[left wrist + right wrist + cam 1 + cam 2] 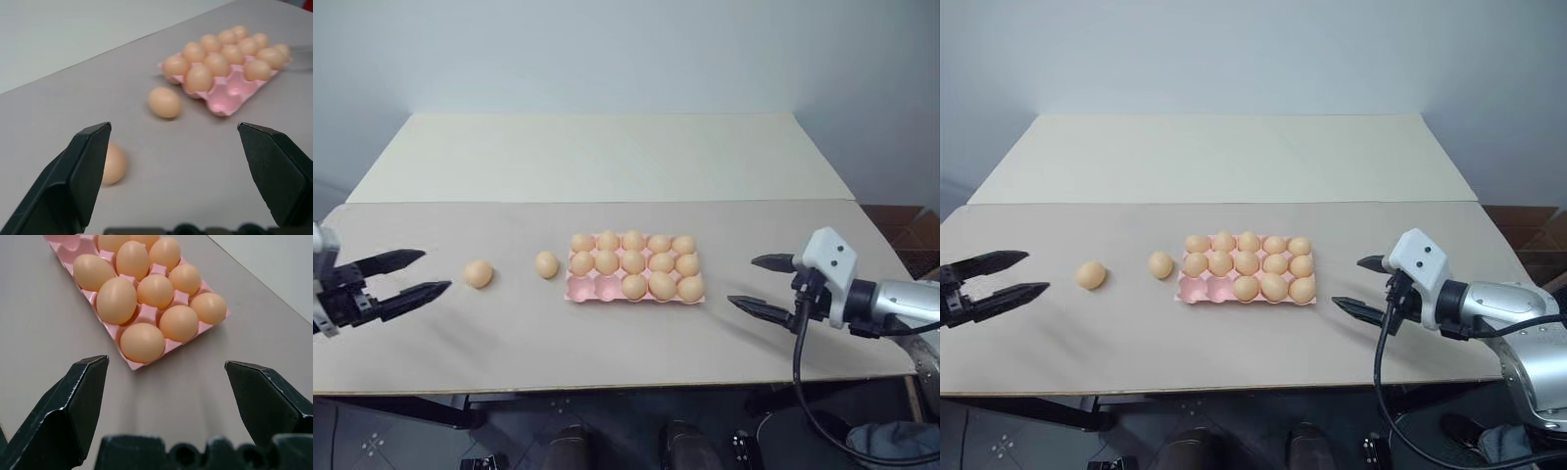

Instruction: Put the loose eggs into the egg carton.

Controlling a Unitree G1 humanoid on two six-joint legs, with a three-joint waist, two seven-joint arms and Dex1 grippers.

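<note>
We look down on a pale grey-beige table (607,333) that runs across the middle of the frame, with a second, cream-coloured table (607,157) butted against its far edge, and a plain light wall (607,49) filling the top of the frame. Dark floor shows under the near edge of the table.

The egg carton (597,290) sits flat near the centre of the head view, long side running left to right. We count thirteen eggs seated in its cups; the two near-left cups are bare pink. Two loose eggs lie on the table left of the carton: the nearer loose egg (546,264) is just beside the carton's left end without touching it, and the farther loose egg (478,273) rests further left, well apart from the carton.

Our left gripper (416,274) is at the left edge of the frame, its two black fingers spread wide and holding nothing; it hovers above the table with its tips pointing right toward the farther loose egg, near it but not touching. Our right gripper (759,284) is at the right of the frame, also spread wide and empty, pointing left toward the carton's right end and apart from it. Both arms reach in from the sides, roughly level and slightly tipped downward.
</note>
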